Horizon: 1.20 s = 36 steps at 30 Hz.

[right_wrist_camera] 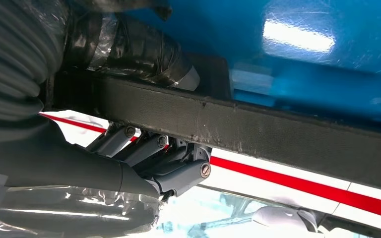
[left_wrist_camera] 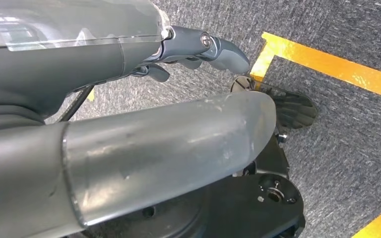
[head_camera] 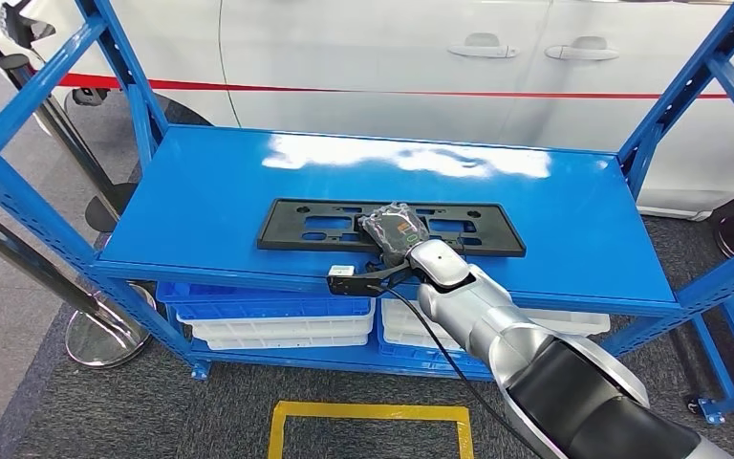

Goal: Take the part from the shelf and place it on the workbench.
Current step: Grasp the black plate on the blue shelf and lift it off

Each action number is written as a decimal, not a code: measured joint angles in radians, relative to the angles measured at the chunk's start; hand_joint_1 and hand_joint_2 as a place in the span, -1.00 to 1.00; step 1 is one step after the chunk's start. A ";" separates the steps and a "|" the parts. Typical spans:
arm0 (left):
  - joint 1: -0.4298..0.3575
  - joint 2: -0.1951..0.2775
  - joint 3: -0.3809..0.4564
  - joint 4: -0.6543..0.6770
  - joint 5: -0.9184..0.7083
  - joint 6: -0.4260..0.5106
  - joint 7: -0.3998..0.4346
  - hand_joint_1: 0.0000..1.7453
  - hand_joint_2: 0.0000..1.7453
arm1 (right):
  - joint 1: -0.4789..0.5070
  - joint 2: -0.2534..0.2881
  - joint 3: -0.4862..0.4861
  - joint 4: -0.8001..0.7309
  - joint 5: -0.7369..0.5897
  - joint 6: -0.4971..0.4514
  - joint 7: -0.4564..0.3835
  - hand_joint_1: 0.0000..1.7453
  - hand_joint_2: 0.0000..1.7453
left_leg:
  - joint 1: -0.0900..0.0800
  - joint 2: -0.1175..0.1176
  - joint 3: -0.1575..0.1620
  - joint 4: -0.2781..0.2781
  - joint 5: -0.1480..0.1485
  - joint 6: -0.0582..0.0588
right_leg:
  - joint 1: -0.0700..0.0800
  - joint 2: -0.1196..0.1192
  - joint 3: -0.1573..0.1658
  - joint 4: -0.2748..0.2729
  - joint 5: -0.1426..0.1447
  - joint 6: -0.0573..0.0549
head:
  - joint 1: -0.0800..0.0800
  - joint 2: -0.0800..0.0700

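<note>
Right robot hand [head_camera: 394,229] grips a flat black slotted part [head_camera: 306,225].

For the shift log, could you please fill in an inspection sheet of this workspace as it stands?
Surface: blue shelf, glossy, with light glare near the back.
Job's things: black part, a long flat frame with cut-outs, held just above the shelf.
Clutter: nothing seen on the top level; blue and white bins below.
Hands: right hand over the part's middle, fingers wrapped around the frame bar; left hand hangs above the floor, holding nothing.
Cables: black cable along the right forearm.
Surroundings: white car behind; yellow floor marking.
</note>
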 joint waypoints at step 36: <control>0.008 0.022 0.055 0.000 -0.026 0.006 -0.002 -1.00 1.00 | 0.036 -0.026 -0.041 -0.267 -0.025 -0.247 -0.159 1.00 1.00 | 0.005 0.008 0.005 -0.035 0.028 0.028 | -0.009 0.003 -0.085 0.202 -0.130 0.016 | 0.000 0.000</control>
